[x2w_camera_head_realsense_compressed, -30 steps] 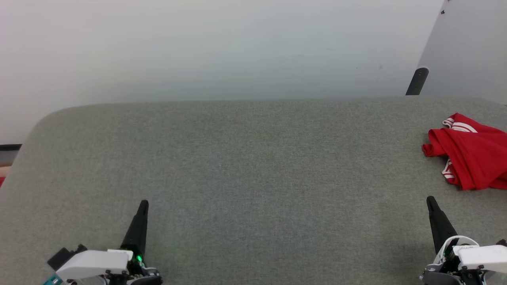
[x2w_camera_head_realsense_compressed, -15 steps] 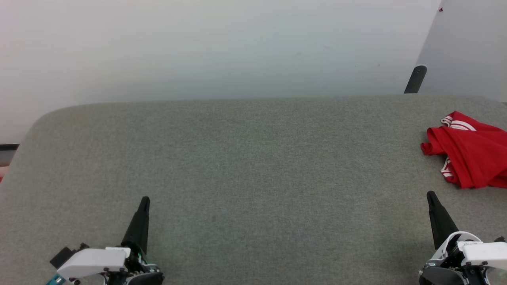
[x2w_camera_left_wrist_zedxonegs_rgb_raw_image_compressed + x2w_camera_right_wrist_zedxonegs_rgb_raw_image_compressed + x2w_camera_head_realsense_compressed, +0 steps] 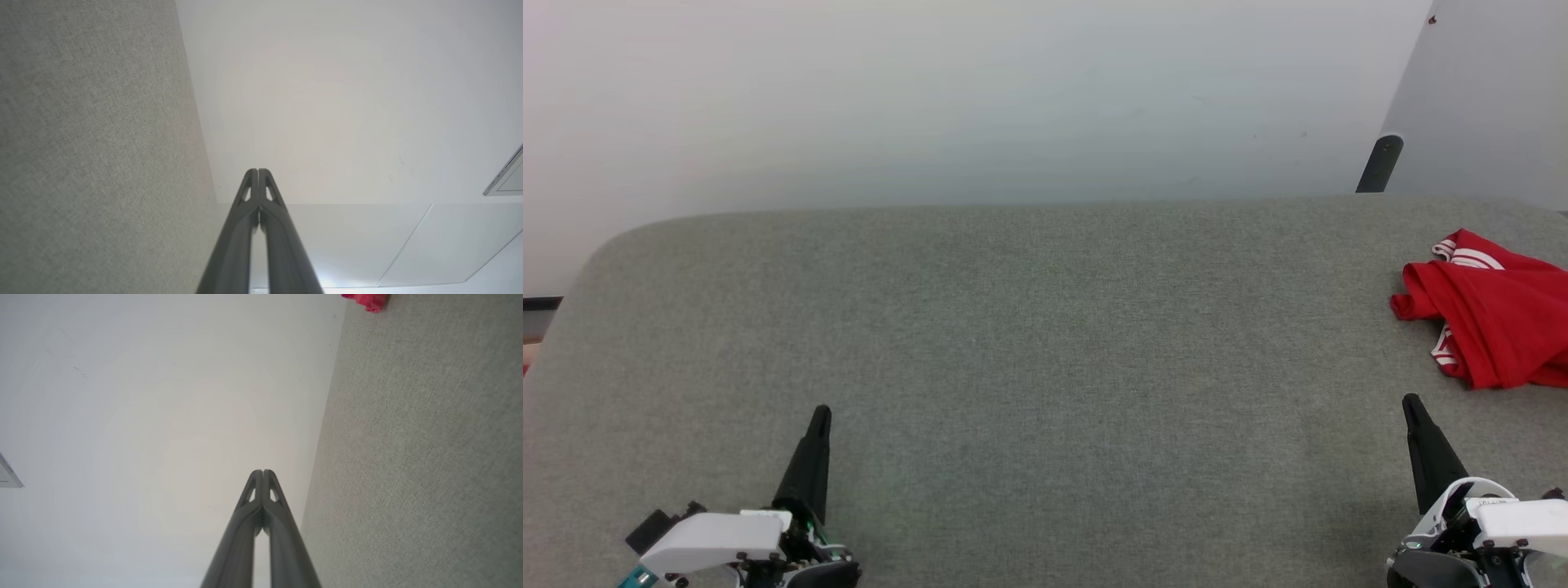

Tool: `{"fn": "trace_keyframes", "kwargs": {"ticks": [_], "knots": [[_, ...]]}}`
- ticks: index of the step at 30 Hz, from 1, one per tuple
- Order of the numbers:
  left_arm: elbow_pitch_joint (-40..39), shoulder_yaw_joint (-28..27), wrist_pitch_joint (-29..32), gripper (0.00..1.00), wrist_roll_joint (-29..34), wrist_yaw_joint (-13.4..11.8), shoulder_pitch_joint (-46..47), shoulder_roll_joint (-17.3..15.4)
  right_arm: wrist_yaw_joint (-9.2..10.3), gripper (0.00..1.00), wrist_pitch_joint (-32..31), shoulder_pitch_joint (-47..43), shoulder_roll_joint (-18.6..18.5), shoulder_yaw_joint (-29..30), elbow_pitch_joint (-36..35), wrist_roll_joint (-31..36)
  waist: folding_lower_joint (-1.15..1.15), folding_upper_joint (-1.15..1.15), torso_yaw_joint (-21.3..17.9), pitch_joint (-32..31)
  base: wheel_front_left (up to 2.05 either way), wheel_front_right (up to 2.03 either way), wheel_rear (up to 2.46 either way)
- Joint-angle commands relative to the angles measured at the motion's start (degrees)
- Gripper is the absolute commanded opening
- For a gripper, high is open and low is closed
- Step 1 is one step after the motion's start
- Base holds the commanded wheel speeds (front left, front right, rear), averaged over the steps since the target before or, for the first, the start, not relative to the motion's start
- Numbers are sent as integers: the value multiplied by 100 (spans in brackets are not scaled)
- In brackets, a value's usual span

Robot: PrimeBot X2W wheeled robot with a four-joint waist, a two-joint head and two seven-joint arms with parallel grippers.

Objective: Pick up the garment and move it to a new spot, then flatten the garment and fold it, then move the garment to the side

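The garment (image 3: 1494,314) lies crumpled at the far right of the grey fabric table (image 3: 1045,351), red with bits of red-and-white striped trim, partly cut off by the head view's right edge. A red corner of the garment (image 3: 365,299) peeks in at the top of the right wrist view. My left gripper (image 3: 820,415) sits at the lower left, shut with nothing in it, its fingers pressed together (image 3: 258,173). At the lower right my right gripper (image 3: 1410,403) is shut and holds nothing (image 3: 262,473), a short way in front of the garment.
A pale wall (image 3: 980,98) rises behind the table's far edge. A dark post (image 3: 1380,163) stands at the back right next to a grey panel. The table's left corner is rounded.
The whole head view shifted slightly between one second ago and half a second ago, so the camera moved. Since then nothing has changed; both grippers stay shut.
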State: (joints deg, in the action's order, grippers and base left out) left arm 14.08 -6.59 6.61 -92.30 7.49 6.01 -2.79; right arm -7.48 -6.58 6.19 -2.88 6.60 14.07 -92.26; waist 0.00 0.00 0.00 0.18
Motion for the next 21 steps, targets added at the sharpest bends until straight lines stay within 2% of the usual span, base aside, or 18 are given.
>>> {"fn": "trace_keyframes", "kwargs": {"ticks": [1,21], "knots": [[-9,-14,15,0,-11,0,48,-1,-2,0,-12,15,14,2,-11,-27,0,0,0,0,0,0,0],[-9,-12,12,0,-15,0,48,-1,-2,0,-11,15,13,1,-11,-28,0,0,0,0,0,0,0]]}}
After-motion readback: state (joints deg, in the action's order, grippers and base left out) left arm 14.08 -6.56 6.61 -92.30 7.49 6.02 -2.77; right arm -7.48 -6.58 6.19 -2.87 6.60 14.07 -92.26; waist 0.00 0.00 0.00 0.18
